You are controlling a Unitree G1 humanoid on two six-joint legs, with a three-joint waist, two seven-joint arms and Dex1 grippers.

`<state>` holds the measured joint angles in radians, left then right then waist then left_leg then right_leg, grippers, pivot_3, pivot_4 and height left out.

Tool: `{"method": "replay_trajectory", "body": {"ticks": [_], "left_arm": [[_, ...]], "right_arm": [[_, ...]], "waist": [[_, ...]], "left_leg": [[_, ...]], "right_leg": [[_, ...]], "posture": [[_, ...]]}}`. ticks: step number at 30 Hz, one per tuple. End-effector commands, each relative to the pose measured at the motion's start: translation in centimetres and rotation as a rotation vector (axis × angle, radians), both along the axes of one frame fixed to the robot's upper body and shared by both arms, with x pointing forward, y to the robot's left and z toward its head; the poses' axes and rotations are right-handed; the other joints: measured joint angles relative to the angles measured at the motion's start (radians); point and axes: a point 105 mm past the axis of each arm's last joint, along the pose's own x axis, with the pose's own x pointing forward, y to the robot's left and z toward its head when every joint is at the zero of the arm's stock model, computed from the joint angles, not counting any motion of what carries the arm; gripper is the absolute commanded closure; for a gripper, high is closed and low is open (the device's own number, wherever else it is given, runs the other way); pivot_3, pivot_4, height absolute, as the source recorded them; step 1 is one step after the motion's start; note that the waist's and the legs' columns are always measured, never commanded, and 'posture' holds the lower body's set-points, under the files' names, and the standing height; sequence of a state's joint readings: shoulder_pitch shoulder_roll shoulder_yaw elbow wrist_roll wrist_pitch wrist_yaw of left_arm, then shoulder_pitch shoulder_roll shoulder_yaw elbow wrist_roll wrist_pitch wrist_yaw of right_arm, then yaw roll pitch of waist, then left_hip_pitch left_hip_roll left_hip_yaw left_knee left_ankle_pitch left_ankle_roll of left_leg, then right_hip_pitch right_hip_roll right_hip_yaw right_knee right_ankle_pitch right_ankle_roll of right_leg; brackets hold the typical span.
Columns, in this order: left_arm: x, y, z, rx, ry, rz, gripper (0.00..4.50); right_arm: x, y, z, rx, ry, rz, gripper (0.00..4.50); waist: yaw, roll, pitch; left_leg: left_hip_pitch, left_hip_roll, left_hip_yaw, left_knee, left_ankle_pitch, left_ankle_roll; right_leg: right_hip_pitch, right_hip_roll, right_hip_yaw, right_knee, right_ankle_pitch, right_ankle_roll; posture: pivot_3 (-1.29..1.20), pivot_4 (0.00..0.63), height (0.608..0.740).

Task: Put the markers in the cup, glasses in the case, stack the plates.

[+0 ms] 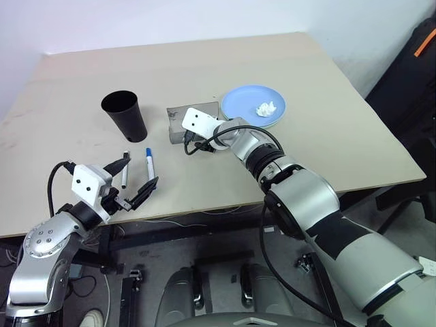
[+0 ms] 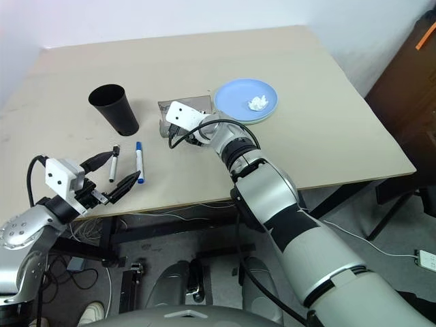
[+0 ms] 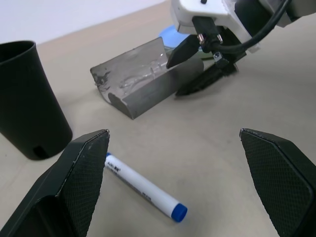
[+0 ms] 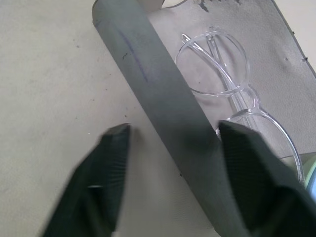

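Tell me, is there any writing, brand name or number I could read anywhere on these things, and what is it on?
Blue-capped marker: a short dark print on its white barrel near the left end effector, too small to read.
Black-capped marker: no print can be made out.
Cup, case, blue plate: no lettering visible.
Nothing here is legible.

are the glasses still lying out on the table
No, the glasses lie inside the open grey case, with the right gripper straddling its front wall.

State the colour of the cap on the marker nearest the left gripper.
Blue; the blue-capped marker shows best in the left wrist view.
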<state>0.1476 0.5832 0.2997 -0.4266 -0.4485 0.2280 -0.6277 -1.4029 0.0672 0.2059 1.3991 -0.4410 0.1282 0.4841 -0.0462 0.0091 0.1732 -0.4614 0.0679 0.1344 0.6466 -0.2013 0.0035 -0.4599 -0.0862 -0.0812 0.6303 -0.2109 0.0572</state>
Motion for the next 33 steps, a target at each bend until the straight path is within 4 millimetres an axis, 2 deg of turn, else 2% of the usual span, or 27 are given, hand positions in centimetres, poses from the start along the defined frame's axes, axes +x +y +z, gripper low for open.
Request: {"method": "replay_trajectory", "body": {"ticks": [1, 5, 14, 20, 24, 29, 33], "left_arm": [[-0.5, -0.1, 1.3, 0.005, -0.056, 0.0, 0.06], [-0.6, 0.0, 1.3, 0.006, -0.052, 0.0, 0.06], [-0.4, 0.0, 1.3, 0.008, -0.052, -0.007, 0.06], [-0.3, 0.0, 1.5, 0.002, -0.057, -0.007, 0.06], [-0.1, 0.0, 1.5, 0.001, -0.055, -0.015, 0.06], [0.5, -0.3, 1.5, -0.002, -0.052, -0.037, 0.06], [1.4, -0.4, 1.8, -0.016, -0.065, -0.038, 0.06]], "right_arm": [[0.2, 0.3, 0.8, -0.004, -0.033, 0.004, 2.83], [0.2, 0.1, 0.6, -0.017, -0.039, 0.007, 4.21], [0.3, 0.0, 0.7, -0.084, -0.093, 0.031, 4.21], [0.4, 0.3, 2.0, 0.028, -0.057, 0.017, 4.21], [0.4, 0.5, 3.4, 0.138, -0.023, 0.022, 3.41], [0.6, 0.2, 5.2, 0.272, 0.022, 0.01, 1.65], [0.7, -0.5, 6.1, 0.372, 0.078, -0.003, 1.65]], "waist": [[0.001, 0.0, 0.0], [0.0, 0.0, 0.0], [0.0, 0.0, 0.0], [0.0, 0.0, 0.0], [0.0, 0.0, 0.0], [0.001, -0.001, 0.0], [0.001, -0.001, 0.0]], "left_leg": [[0.0, 0.0, 0.0, 0.0, 0.0, 0.0], [0.0, 0.0, 0.0, 0.0, 0.0, 0.0], [0.0, 0.0, -0.001, 0.0, 0.0, 0.0], [0.0, 0.0, 0.0, 0.0, 0.0, 0.0], [0.0, 0.0, 0.0, 0.0, 0.0, 0.0], [0.0, 0.0, 0.0, 0.0, 0.0, 0.0], [0.0, 0.0, 0.0, 0.0, 0.0, 0.0]], "right_leg": [[0.0, 0.0, 0.0, 0.0, 0.0, 0.0], [0.0, 0.0, 0.0, 0.0, 0.0, 0.0], [0.0, -0.001, 0.0, 0.0, 0.001, -0.002], [0.0, -0.001, 0.0, -0.001, 0.001, -0.002], [0.0, 0.0, 0.0, -0.001, 0.001, -0.002], [0.0, 0.0, 0.0, -0.001, 0.001, -0.002], [0.0, 0.0, 0.0, -0.001, 0.001, -0.002]], "posture": [[0.0, 0.15, 0.74], [0.0, 0.15, 0.74], [0.0, 0.15, 0.74], [0.0, 0.15, 0.74], [0.0, 0.15, 0.74], [0.0, 0.15, 0.74], [0.0, 0.15, 0.74]]}}
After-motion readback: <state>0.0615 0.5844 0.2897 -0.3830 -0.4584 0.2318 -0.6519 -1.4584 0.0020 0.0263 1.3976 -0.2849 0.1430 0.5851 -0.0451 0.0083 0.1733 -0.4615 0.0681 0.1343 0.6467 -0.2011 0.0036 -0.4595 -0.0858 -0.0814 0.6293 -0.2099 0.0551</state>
